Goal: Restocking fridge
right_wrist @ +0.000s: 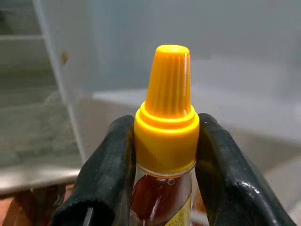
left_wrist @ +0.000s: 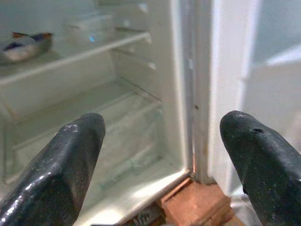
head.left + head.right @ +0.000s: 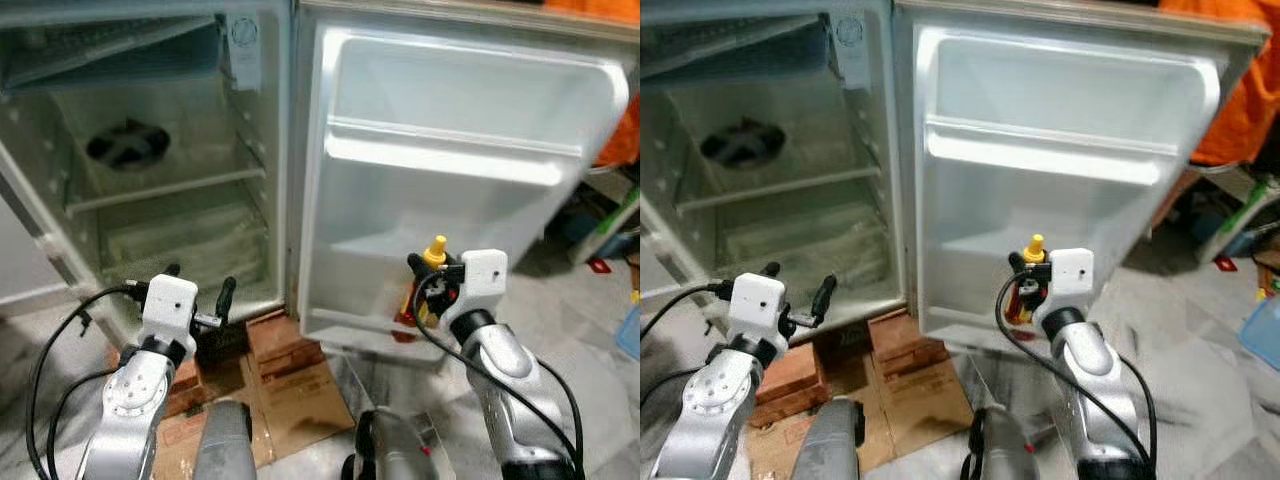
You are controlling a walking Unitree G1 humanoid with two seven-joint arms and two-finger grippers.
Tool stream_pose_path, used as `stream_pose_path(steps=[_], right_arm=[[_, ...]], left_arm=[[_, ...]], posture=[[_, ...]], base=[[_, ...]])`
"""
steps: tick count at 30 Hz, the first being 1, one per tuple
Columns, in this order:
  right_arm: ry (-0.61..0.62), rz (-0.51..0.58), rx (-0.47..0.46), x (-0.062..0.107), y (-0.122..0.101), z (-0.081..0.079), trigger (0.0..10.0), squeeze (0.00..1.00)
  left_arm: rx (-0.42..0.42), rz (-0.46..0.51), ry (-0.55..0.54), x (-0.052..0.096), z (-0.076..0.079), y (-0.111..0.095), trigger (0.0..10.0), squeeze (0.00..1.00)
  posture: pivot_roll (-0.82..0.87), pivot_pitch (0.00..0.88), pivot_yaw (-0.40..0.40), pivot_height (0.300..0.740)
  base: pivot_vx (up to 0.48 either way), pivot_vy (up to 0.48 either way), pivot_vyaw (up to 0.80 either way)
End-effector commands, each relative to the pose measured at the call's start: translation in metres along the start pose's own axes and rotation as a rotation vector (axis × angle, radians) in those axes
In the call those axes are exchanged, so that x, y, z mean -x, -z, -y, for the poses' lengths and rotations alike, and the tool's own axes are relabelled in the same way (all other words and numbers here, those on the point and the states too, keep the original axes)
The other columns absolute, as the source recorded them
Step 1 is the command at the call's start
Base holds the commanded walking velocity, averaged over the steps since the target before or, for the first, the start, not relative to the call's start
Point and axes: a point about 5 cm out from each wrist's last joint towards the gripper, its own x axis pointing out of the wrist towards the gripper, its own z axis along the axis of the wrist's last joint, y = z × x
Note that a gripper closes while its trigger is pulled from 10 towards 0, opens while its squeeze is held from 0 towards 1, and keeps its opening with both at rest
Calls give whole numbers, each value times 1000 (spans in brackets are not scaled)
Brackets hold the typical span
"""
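**Sauce bottle up at the open fridge door**

The fridge (image 3: 150, 200) is wide open, and its door (image 3: 450, 180) is swung out to the robot's right. On a shelf inside sits a dark dish (image 3: 127, 143). Bricks (image 3: 285, 345) prop up the fridge's front edge. The left gripper (image 3: 200, 290) hangs spread open near the bottom shelf, holding nothing. The right gripper (image 1: 162, 160) is clamped on a yellow-capped bottle (image 1: 165, 127), upright, right by the door's lower shelf.
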Motion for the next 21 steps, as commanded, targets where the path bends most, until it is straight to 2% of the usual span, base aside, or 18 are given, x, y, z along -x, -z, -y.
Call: stream_pose_path(steps=[1,5,6,8,14,21], right_arm=[[-70,50,22,-4,-14,-6,10000,0],[-136,58,57,-9,-16,-14,10000,0],[-189,69,59,-13,-18,-22,10000,0],[-212,77,67,-15,-20,-26,10000,0],[-230,104,85,-21,-23,-29,10000,0],[-240,101,88,-18,-19,-31,10000,0]], left_arm=[[-24,11,-22,-2,-3,-3,10000,0],[-11,20,-34,-6,-5,-5,10000,0],[-10,29,-61,-12,-10,-8,10000,0],[-16,36,-77,-15,-13,-10,10000,0],[-31,41,-89,-20,-16,-12,10000,0],[-44,21,-98,-19,-12,-5,10000,0]], posture=[[86,0,-60,607],[88,0,-59,607],[89,0,-58,607],[89,0,-58,607],[90,0,-55,607],[82,0,-63,568]], base=[[0,0,0],[0,0,0],[0,0,0],[0,0,0],[0,0,0],[0,0,0]])
